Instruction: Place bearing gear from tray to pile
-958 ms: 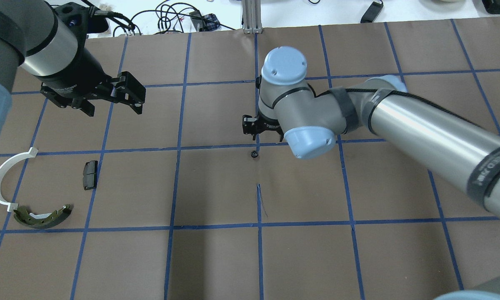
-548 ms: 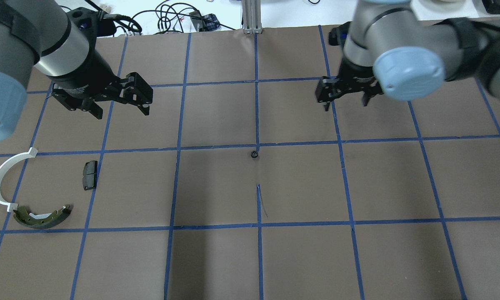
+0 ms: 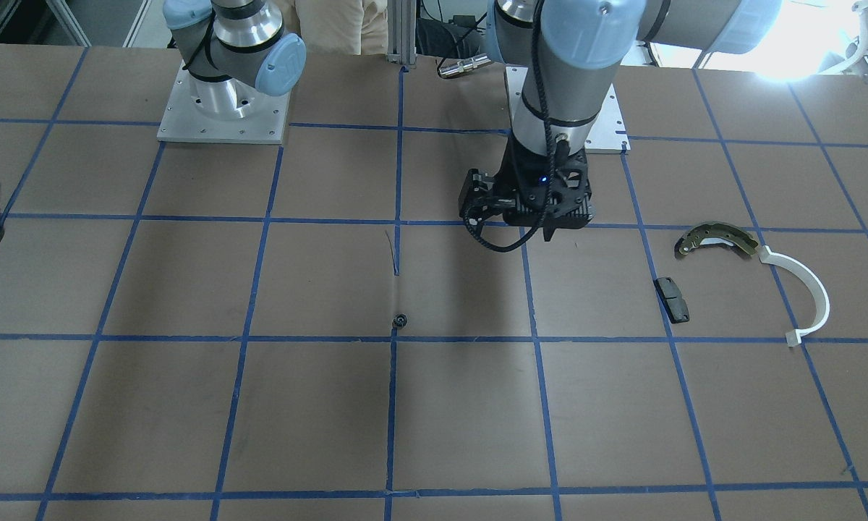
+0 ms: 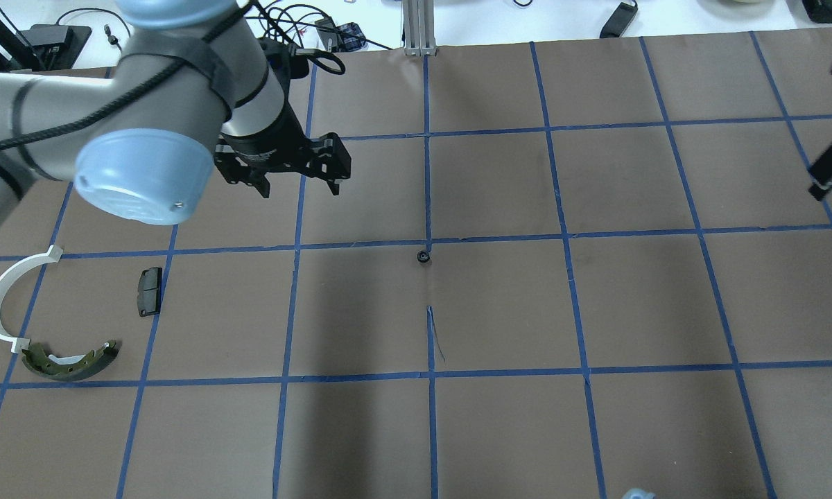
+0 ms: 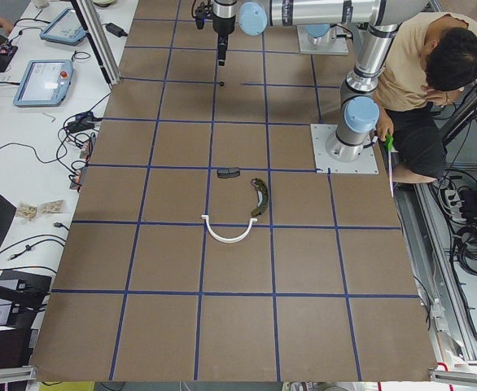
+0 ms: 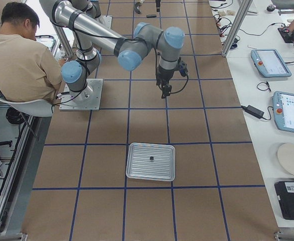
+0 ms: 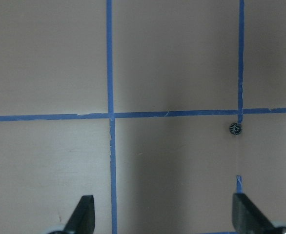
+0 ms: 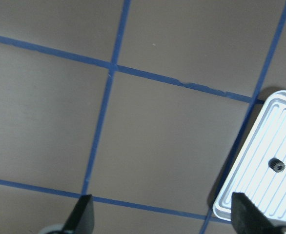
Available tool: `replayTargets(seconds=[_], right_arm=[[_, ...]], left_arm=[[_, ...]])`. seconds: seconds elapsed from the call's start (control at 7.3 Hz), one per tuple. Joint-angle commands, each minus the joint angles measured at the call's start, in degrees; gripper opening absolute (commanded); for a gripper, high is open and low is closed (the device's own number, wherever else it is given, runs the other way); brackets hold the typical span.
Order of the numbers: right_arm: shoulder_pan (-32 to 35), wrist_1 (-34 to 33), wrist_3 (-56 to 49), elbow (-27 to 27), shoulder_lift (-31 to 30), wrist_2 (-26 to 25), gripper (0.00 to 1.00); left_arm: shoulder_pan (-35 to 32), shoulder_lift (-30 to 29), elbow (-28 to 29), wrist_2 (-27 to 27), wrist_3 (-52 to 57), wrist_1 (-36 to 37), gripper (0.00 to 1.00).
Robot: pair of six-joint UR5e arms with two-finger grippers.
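Observation:
One small black bearing gear [image 4: 423, 257] lies alone on the table's centre grid crossing; the left wrist view shows the same gear [image 7: 235, 128]. My left gripper [image 4: 298, 188] hovers open and empty, up and to the left of it. Another gear [image 8: 278, 165] rests in the pale ridged tray [image 8: 250, 187] at the table's right end. My right gripper [image 8: 165, 217] is open and empty, beside the tray. The pile lies at the far left: an olive brake shoe [image 4: 69, 362], a white arc [image 4: 3, 298] and a black pad [image 4: 150, 291].
Brown paper with a blue tape grid covers the table. Cables and a metal post [image 4: 416, 28] lie along the far edge. A seated person [image 6: 21, 55] is by the robot's bases. Tablets and a power brick sit on side benches.
The right arm pulled away from the centre gear to the table's right edge, near the tray. The left arm swung right toward the centre. The gear on the table has not moved.

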Motion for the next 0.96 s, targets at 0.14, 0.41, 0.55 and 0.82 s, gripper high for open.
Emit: replayTargets(seconds=[0.14,0.41,0.55,0.82], right_arm=[[-17.41,-23.91,-35.5,1.68,16.99,4.3,0.99],[-19.9,-28.13,-38.15,1.93,22.77,5.48,0.9],[-19.91,-27.79,-37.89,1.94,23.48,5.57,0.89],[-19.91,-27.61,-37.97,2.03,24.01,5.65,0.78]], left_arm=[[-7.02,-10.33,-0.07,0.13,-5.38,5.93,1.0],[-9.75,-16.65,-0.15,-0.13,-11.35,12.69,1.0],[-11.68,-19.3,-0.07,-0.04,-13.03,15.07,1.0],[-13.1,-23.26,-0.15,0.22,-14.1,19.91,1.0]])
